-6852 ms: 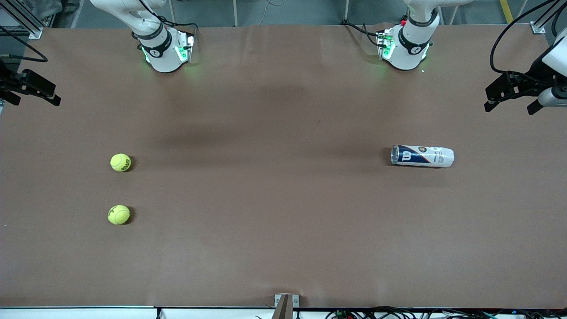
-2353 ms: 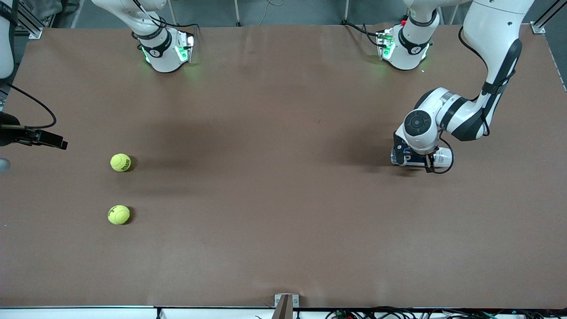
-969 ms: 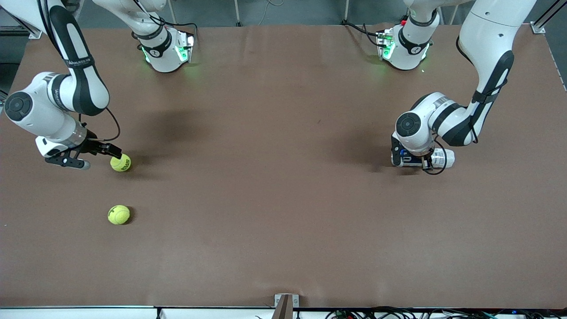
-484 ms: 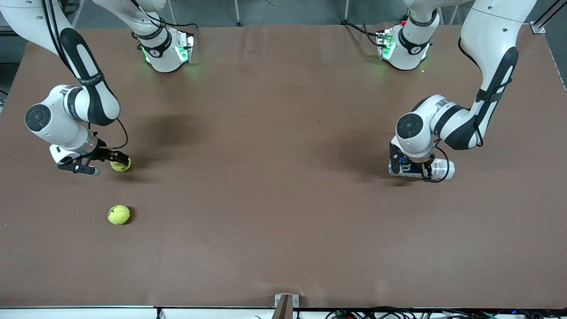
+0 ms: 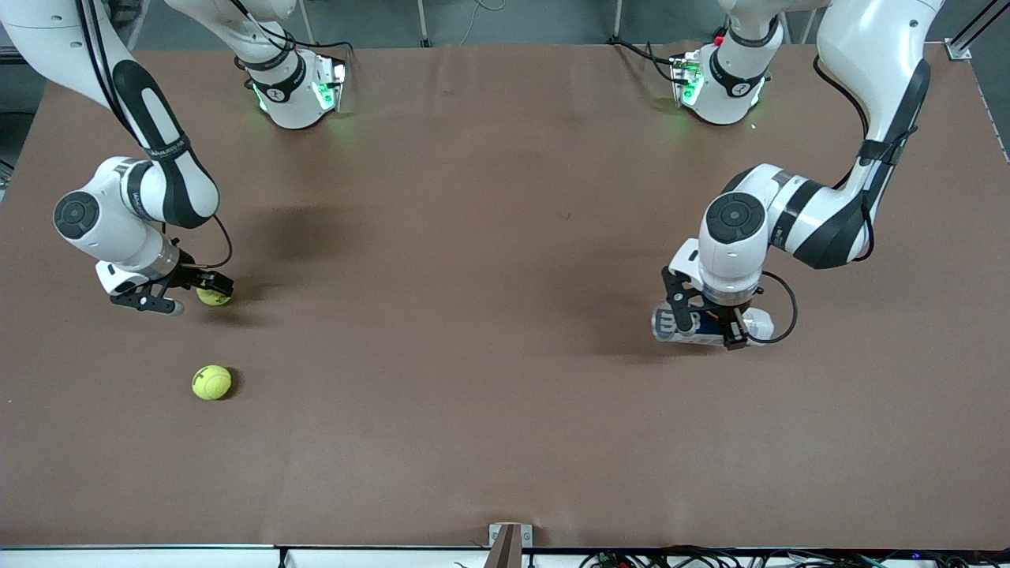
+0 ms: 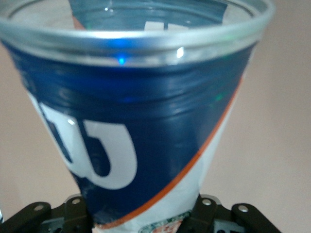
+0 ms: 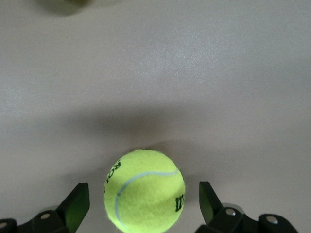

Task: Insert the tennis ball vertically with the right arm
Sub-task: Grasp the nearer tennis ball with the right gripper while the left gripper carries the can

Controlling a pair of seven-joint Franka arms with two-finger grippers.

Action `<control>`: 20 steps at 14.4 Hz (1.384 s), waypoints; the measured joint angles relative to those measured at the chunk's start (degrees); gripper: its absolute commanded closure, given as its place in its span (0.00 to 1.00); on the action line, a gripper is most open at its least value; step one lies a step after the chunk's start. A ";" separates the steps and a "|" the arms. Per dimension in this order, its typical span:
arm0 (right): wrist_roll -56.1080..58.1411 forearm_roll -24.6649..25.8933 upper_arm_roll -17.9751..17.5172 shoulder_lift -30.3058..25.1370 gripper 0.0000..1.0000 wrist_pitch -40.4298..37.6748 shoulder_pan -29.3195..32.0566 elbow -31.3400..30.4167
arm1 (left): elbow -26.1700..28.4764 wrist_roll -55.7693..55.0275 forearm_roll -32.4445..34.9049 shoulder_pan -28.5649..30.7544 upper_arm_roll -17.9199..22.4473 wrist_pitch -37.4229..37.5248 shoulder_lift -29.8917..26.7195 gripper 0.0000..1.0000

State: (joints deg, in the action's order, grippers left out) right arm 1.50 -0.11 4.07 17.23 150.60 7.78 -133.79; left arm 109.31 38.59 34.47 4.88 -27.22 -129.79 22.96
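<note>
Tennis ball (image 7: 144, 190) sits between my open right pincer (image 5: 180, 293), mid-left of frame; an off-centre close could roll it away. Left pincer (image 5: 705, 325) is clamped on the ball can (image 6: 141, 121), mid-right.

Brown matte table (image 5: 505, 410), grey floor (image 5: 536, 20) along top edge, possibly concrete

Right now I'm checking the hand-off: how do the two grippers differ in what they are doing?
The left gripper is shut on the ball can, which it holds on its side above the table; the right gripper is open and holds nothing. The left gripper grips the can's body, while the right gripper's fingers only straddle the tennis ball resting on the table. Both are black two-finger grippers on white arms.
</note>
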 measured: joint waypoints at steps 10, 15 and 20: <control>-0.02 -0.03 -0.02 0.15 0.95 -0.14 0.01 0.35 | -16.52 -0.41 -23.47 -5.76 -7.29 -8.11 14.49 0.34; -0.05 -0.03 -0.06 0.16 0.97 -2.61 0.00 1.49 | -16.77 -0.58 -32.56 -11.50 -7.35 -21.65 18.62 0.33; -0.06 -0.06 -0.13 -0.15 0.97 -11.46 0.00 8.01 | -16.79 -0.76 -37.08 -16.92 -7.36 -37.22 24.66 0.33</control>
State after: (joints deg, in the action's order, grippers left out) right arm 1.44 -0.18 3.95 17.07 139.13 7.78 -125.78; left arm 92.52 37.83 -2.61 -12.05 -34.58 -167.01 47.62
